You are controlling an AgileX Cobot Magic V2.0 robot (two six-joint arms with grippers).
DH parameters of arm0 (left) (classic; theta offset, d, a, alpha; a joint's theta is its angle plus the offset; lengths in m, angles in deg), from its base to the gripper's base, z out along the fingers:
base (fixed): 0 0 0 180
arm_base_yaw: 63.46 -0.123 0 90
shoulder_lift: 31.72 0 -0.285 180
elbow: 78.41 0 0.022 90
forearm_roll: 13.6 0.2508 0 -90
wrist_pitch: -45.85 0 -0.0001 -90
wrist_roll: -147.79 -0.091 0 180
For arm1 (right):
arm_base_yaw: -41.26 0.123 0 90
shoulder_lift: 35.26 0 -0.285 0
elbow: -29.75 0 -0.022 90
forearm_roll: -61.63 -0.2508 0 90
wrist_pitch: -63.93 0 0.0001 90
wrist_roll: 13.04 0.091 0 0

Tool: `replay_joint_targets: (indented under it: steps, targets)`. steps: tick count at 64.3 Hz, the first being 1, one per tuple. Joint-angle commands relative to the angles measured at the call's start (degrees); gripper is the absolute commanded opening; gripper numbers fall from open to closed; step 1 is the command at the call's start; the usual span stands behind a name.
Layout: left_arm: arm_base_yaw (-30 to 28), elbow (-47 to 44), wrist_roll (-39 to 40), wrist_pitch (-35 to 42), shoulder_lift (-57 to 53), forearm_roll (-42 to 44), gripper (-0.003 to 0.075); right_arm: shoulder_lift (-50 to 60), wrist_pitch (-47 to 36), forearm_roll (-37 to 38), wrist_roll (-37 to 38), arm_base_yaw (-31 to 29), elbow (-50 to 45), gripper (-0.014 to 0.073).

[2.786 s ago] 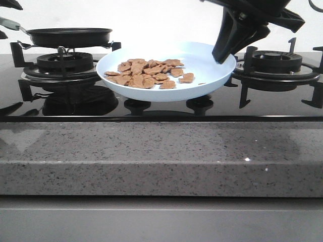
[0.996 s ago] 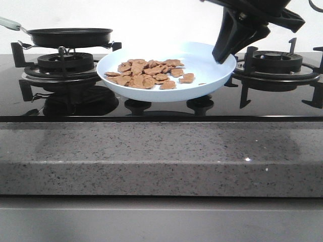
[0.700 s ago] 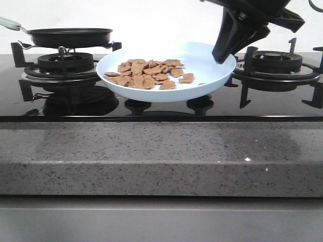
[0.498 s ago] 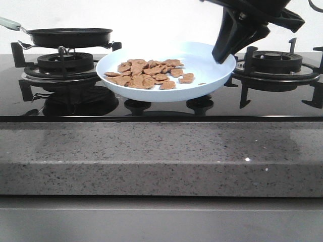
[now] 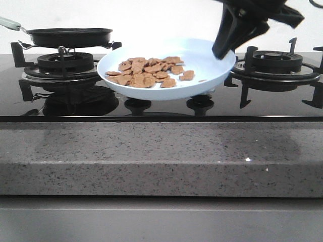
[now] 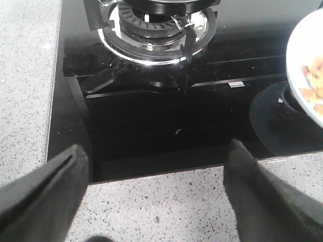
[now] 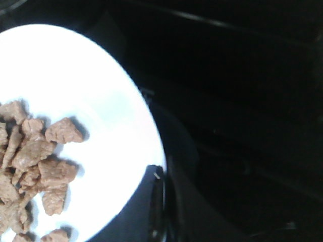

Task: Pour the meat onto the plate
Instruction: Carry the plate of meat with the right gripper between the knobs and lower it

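far left, the black frying pan (image 5: pixel 69 36) sits on its burner (image 5: pixel 64 63). my left jaws (image 6: pixel 151 196) hang spread wide over the counter (image 6: pixel 166 201) edge, gripping nothing. centre now: the plate (image 5: pixel 202 63) is above the black stovetop (image 5: pixel 151 108), tipped with its right rim higher, the meat (image 5: pixel 149 71) heaped on its left half. on the right, my right jaws (image 5: pixel 222 50) are pinched tight on the plate's right rim. the right burner (image 5: pixel 276 63) stands just beside it.

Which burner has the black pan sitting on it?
The burner on the robot's left carries the frying pan; the right burner is bare.
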Motion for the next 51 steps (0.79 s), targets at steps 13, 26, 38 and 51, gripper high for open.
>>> replay_joint_targets:
  steps: [13,26,38,51]
  targets:
    - [0.3,1.6,0.6,4.3,0.7,-0.2,0.0547,-3.0,3.0,-1.2,-0.4,-4.2,15.2,-0.0113]
    - [0.3,1.6,0.6,4.3,0.8,-0.2,0.0547,-11.0,7.6,-1.4,-0.4,-6.7,26.0,-0.0113]
    - [0.3,1.6,0.6,4.3,0.8,-0.2,0.0547,-18.2,8.0,-1.4,-0.4,-7.0,32.8,-0.0113]
    - [0.3,1.6,0.6,4.3,0.8,-0.2,0.0547,-23.4,7.7,-2.0,-0.4,-7.0,36.0,-0.0113]
